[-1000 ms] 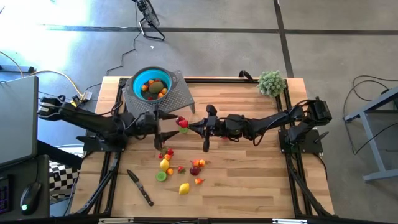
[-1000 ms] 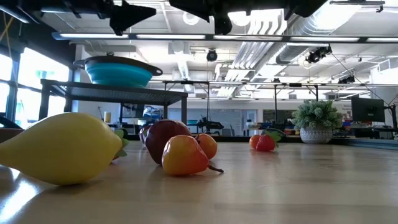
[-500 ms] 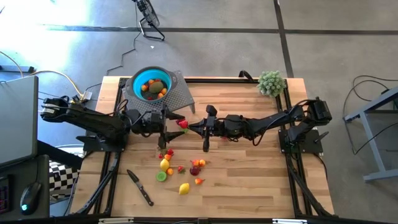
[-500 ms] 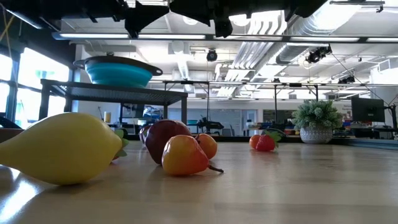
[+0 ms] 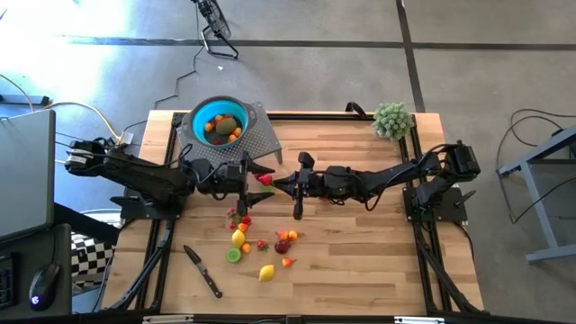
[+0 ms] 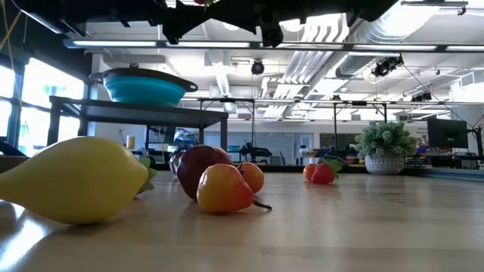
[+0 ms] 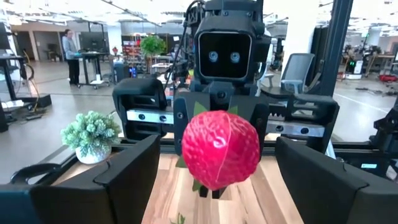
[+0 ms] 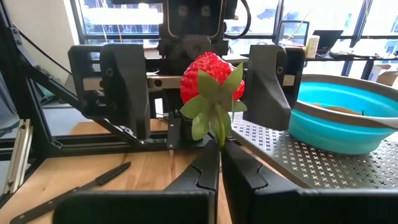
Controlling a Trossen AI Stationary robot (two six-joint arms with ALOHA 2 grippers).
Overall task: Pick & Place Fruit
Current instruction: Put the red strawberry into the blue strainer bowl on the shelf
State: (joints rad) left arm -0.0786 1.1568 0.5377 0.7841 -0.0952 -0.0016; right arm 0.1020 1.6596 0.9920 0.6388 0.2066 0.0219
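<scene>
Over the past second the left gripper [image 5: 256, 180] is advanced along the table toward the strawberry [image 5: 265, 179], which is pinched by its green leaves in the closed right gripper [image 5: 274, 184]. Where its wide-spread fingers [image 7: 127, 177] were earlier seen short of the fruit, they are now set on either side of it, with clear gaps to the red flesh. The left arm's gripper end is likewise seen shifted a little toward the table centre in the overhead view. In the table-level view, the left gripper's dark outline at the top edge is carried rightward, close up to the right gripper's outline.
</scene>
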